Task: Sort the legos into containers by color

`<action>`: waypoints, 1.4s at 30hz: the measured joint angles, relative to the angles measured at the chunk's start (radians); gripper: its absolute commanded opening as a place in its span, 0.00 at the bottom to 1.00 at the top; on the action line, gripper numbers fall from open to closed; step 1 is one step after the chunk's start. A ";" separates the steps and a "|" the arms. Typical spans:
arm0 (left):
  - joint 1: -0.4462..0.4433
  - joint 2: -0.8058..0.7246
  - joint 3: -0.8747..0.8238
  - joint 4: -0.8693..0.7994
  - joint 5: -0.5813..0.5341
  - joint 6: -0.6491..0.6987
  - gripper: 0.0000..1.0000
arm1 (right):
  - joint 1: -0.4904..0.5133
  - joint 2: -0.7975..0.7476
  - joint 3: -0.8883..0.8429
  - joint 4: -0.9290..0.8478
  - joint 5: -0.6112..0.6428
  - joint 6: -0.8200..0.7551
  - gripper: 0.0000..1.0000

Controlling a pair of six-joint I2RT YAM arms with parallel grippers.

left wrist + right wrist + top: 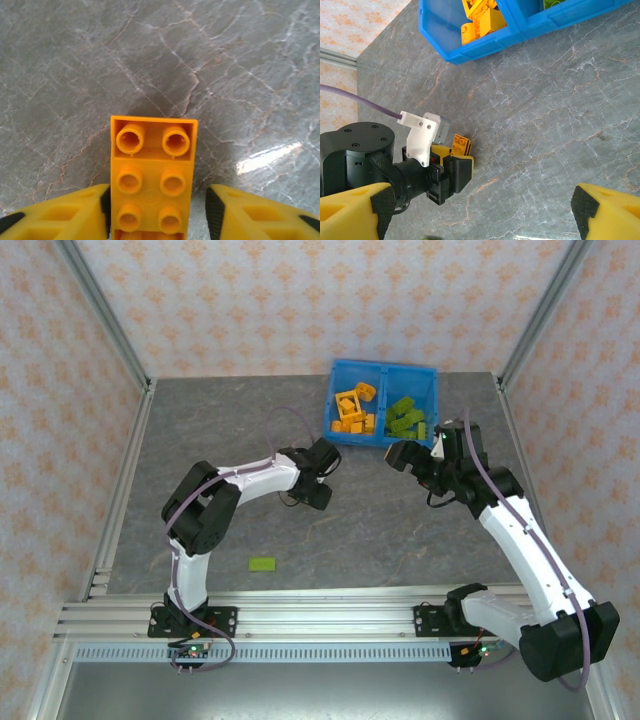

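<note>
Count first. I am seeing one blue bin (385, 367) at 1 o'clock on the table (230, 440), split into two compartments. The 9 o'clock compartment is holding an orange pile (353, 410), the 3 o'clock one a green pile (406, 418). The bricks are overlapping from overhead, so roughly six and five is my best tally. One loose green brick (263, 564) is lying flat at 7 o'clock, well apart from both arms. One orange brick (152, 165) is showing near table centre, studs up, six full studs in two columns.

Left arm (200, 510): elbow folding back toward 9 o'clock, forearm reaching toward 2 o'clock. The left gripper (158, 197) is straddling that orange brick. The pad (215, 210) on one side is standing clear of it with grey table showing in the gap, so the claw is open, not clamping yet.

Right arm (520, 540): long link running toward 11 o'clock, wrist bending toward 9 o'clock. The right gripper (480, 205) is hanging just at 6 o'clock of the bin's green side, fingers spread wide, nothing between them.
</note>
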 measured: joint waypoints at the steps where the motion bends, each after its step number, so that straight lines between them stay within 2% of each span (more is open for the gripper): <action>1: 0.000 0.000 0.000 0.000 0.000 -0.003 0.46 | 0.000 0.000 0.000 0.000 0.000 0.000 0.93; 6: 0.000 -0.002 0.000 0.011 -0.002 -0.006 0.38 | 0.000 0.000 0.000 0.000 0.000 0.000 0.93; 13: 0.000 -0.107 0.028 -0.026 -0.016 -0.004 0.38 | 0.000 0.000 0.000 0.000 0.000 0.000 0.93; 18: 0.000 -0.188 0.210 -0.076 -0.069 0.009 0.38 | 0.000 0.000 0.000 0.000 0.000 0.000 0.93; 23: 0.001 -0.163 0.448 -0.092 -0.146 0.047 0.38 | 0.000 -0.004 0.000 0.000 0.001 0.009 0.92; 27: 0.013 -0.030 0.661 -0.084 -0.163 0.059 0.38 | 0.000 -0.019 0.000 0.000 0.001 0.019 0.93; 32: 0.041 0.264 0.992 -0.094 -0.156 0.055 0.38 | 0.000 -0.042 0.000 -0.013 0.016 0.023 0.93; 36: 0.066 0.516 1.286 -0.124 -0.112 0.003 0.38 | 0.000 -0.063 0.000 -0.024 0.024 0.027 0.93; 42: 0.097 0.636 1.333 -0.089 -0.051 -0.092 0.38 | 0.000 -0.097 -0.005 -0.033 0.035 0.041 0.93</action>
